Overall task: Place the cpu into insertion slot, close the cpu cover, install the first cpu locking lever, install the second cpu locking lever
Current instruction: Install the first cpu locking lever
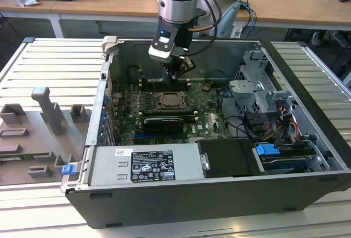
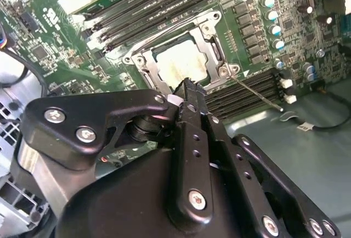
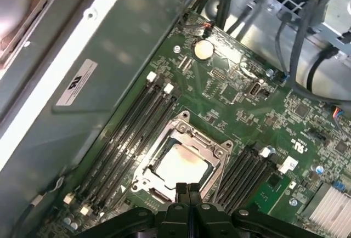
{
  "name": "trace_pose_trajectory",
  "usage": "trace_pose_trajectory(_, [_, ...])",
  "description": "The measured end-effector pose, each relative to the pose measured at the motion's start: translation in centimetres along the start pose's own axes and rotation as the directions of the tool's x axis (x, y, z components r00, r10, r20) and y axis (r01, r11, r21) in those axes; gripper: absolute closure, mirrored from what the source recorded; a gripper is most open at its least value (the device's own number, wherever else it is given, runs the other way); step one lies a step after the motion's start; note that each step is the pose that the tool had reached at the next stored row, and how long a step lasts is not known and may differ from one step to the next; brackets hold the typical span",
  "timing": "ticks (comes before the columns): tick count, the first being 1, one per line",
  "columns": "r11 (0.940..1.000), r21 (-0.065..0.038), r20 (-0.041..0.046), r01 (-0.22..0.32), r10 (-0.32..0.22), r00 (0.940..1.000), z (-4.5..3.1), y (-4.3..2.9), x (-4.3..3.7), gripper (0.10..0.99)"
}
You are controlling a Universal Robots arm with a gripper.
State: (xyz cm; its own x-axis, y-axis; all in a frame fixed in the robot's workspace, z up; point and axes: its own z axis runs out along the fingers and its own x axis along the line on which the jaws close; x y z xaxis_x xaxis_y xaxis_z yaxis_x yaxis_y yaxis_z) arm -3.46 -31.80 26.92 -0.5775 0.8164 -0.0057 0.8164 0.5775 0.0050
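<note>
Hovering just above cpu under closed cover, pincer clenched empty; loose lever likely needs a steady downward press.

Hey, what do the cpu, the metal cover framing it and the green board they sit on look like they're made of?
The cpu: probably metal on top, a pale silvery-tan matte face catching soft light. The cpu cover: seemingly thin stamped steel, bright silvery with sharp glints along its edges. The board: green coated circuit laminate, likely fibreglass, carrying fine traces and soldered parts.
</note>
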Motion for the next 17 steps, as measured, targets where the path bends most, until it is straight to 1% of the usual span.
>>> trace_pose_trajectory(3, [0.9988,0.0,-0.0003,0.05,-0.05,0.9988,0.0,-0.01,0.01,0.98])
trace_pose_trajectory(5, [0.9964,-0.001,-0.0004,0.085,-0.085,0.9964,0.0,-0.01,0.01,0.98])
trace_pose_trajectory(6, [0.9936,-0.001,-0.0006,0.113,-0.113,0.9936,0.0,-0.01,0.01,0.98])
trace_pose_trajectory(7, [0.9897,-0.001,-0.0007,0.143,-0.143,0.9897,0.0,-0.01,0.01,0.98])
trace_pose_trajectory(9, [0.9841,-0.001,-0.0009,0.177,-0.177,0.9841,0.0,-0.01,0.01,0.98])
trace_pose_trajectory(10, [0.9797,-0.001,-0.001,0.2,-0.2,0.9797,0.0,-0.01,0.01,0.98])
trace_pose_trajectory(12, [0.9662,-0.002,-0.0011,0.258,-0.258,0.9662,0.01,-0.01,0.01,0.98])
trace_pose_trajectory(14, [0.9409,-0.002,-0.0014,0.339,-0.339,0.9409,0.01,-0.01,0.01,0.98])
trace_pose_trajectory(15, [0.9349,-0.002,-0.0014,0.355,-0.355,0.9349,0.01,-0.01,0.01,0.98])
trace_pose_trajectory(16, [0.9276,-0.003,-0.0015,0.374,-0.374,0.9276,0.01,-0.01,0.01,0.98])
trace_pose_trajectory(17, [0.9182,-0.003,-0.0016,0.396,-0.396,0.9182,0.01,-0.01,0.01,0.98])
